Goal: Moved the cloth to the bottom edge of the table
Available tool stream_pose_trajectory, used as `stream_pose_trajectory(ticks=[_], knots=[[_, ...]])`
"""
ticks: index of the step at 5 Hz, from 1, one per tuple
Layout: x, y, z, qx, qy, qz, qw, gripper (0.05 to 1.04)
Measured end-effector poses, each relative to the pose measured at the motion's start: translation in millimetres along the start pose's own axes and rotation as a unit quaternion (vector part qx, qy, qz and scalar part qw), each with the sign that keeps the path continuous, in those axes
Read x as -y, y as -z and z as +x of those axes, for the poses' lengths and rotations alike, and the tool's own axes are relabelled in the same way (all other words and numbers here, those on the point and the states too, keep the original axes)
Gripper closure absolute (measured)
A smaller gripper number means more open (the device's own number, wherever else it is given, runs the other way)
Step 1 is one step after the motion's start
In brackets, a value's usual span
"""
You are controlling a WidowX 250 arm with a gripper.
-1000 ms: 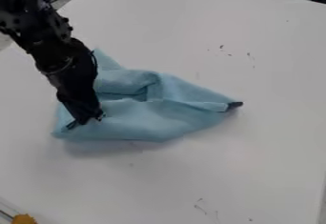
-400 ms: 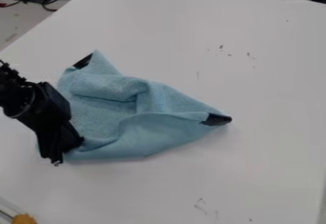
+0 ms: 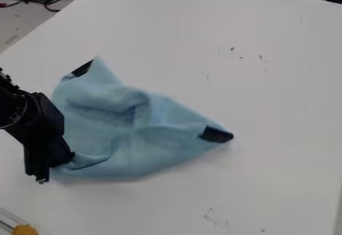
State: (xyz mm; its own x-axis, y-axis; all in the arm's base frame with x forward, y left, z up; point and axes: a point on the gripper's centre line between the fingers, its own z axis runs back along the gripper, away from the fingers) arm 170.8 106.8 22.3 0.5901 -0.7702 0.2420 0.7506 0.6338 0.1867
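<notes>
Your gripper (image 3: 53, 170) is clamped on the rumpled light-blue cloth (image 3: 127, 144) at its eight o'clock edge, over the white table (image 3: 280, 154).

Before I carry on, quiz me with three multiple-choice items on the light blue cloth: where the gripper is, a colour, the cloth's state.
1. In the camera view, the black gripper is at which part of the light blue cloth?
A) right tip
B) top tip
C) lower left

2. The patch on the cloth's right tip is:
A) black
B) red
C) yellow

3. The cloth is:
A) rolled into a tube
B) creased
C) smooth all over

1: C, the gripper meets its lower-left edge.
2: A, the patch is dark against the blue.
3: B, folds run across its middle.
</notes>
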Motion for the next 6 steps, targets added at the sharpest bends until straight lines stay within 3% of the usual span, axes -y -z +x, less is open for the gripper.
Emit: stream_pose_trajectory(ticks=[2,3,4,5,6], knots=[[20.7,-38.3,15.6,-0.043,-0.043,0.037,0.9975,1.029],[36.2,-40.6,9.8,-0.044,-0.065,0.041,0.9961,1.029],[52.8,-32.8,-0.3,-0.036,-0.094,0.026,0.9945,1.007],[56.7,-31.6,-2.0,-0.034,-0.11,0.012,0.9933,0.856],[56.5,-40.4,2.7,-0.044,-0.11,0.013,0.9928,0.596]])
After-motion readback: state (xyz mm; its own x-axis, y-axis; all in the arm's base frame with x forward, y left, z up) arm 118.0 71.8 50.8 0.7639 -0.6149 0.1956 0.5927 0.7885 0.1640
